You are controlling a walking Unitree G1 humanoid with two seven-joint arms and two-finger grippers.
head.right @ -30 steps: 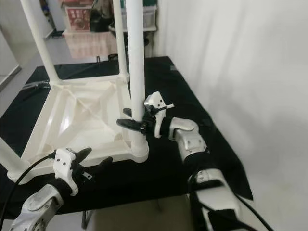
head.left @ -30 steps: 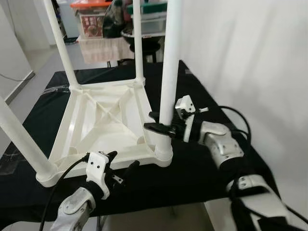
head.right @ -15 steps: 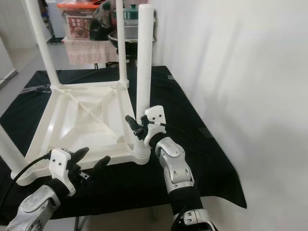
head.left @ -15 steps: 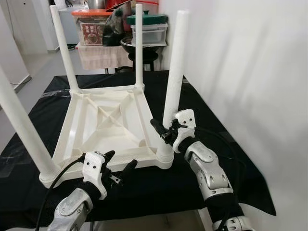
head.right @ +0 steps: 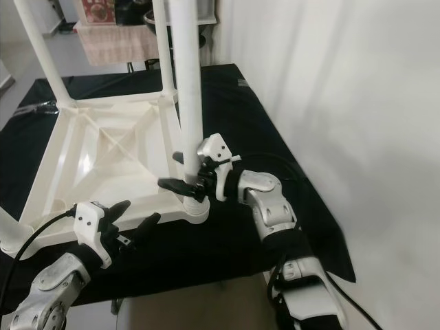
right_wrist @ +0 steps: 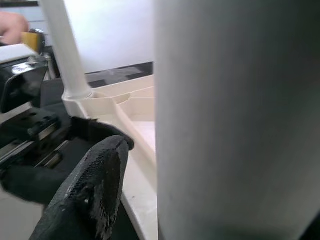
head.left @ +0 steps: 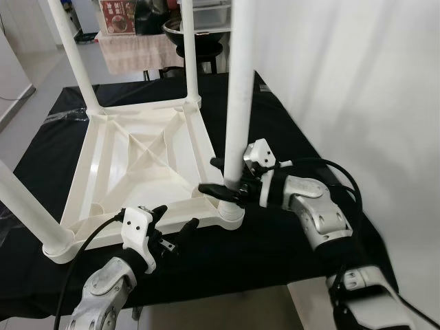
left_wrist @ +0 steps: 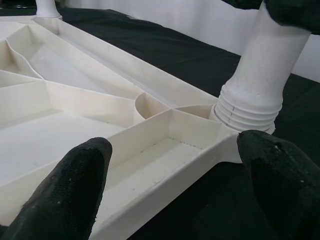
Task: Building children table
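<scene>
The white plastic children's table (head.left: 141, 161) lay upside down on a black-draped work surface (head.left: 289, 137), legs pointing up. The right gripper (head.left: 221, 177) was clasped around the near-right leg (head.left: 237, 103) just above its threaded socket (head.left: 231, 214). The left gripper (head.left: 172, 230) hovered at the table's near edge, fingers spread apart, gripping nothing. A white wall (head.left: 357, 82) stood to the right.

R gripper (head.left: 218, 177) clamps near table leg (head.left: 238, 103) (table (head.left: 137, 161) upside down); L gripper (head.left: 173, 225) open by edge.
</scene>
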